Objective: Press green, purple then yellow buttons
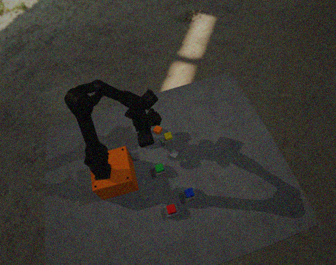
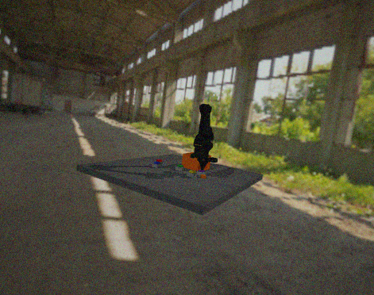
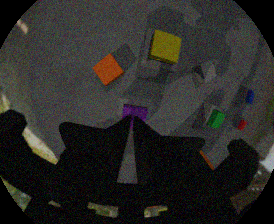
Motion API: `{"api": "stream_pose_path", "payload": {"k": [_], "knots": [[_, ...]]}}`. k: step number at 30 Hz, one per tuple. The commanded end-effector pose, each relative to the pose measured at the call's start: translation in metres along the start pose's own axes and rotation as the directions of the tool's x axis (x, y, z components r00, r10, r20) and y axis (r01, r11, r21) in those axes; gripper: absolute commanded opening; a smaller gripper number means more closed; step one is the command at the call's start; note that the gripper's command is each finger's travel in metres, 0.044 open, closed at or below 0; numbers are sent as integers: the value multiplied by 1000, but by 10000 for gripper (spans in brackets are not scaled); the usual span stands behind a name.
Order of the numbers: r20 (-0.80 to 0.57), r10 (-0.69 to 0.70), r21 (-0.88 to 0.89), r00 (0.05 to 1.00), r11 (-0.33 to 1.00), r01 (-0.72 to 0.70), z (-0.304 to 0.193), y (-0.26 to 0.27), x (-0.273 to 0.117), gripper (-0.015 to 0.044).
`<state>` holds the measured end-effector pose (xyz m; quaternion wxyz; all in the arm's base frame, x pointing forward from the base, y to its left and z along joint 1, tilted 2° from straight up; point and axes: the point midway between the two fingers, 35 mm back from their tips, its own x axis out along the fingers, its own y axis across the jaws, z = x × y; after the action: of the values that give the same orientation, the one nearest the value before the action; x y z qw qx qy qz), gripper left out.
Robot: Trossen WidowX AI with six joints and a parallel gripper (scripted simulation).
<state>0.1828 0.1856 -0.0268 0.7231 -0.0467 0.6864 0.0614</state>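
Purple shows just past the tips of our gripper (image 3: 131,137) in the wrist view, where the purple button (image 3: 135,111) sits directly at the fingers, which are pressed together with nothing between them. Beyond the gripper lie the orange button (image 3: 108,70) to its left and the yellow button (image 3: 165,46) ahead to the right, while the green button (image 3: 216,119) sits further off to the right. From the top view we see the gripper (image 1: 146,140) lowered over the grey worktop (image 1: 240,117), hiding the purple button.
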Motion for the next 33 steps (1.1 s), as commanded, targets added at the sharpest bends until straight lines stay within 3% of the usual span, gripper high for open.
{"api": "stream_pose_path", "payload": {"k": [1,20,24,28,33], "knots": [[-2,-8,4,1000,1000,8,-2,-2,5,20],[-2,-8,4,1000,1000,8,-2,-2,5,20],[-1,-7,4,1000,1000,7,-1,-1,-26,20],[-2,-7,4,1000,1000,7,-1,-1,-31,20],[-1,-7,4,1000,1000,7,-1,-1,-90,20]]}}
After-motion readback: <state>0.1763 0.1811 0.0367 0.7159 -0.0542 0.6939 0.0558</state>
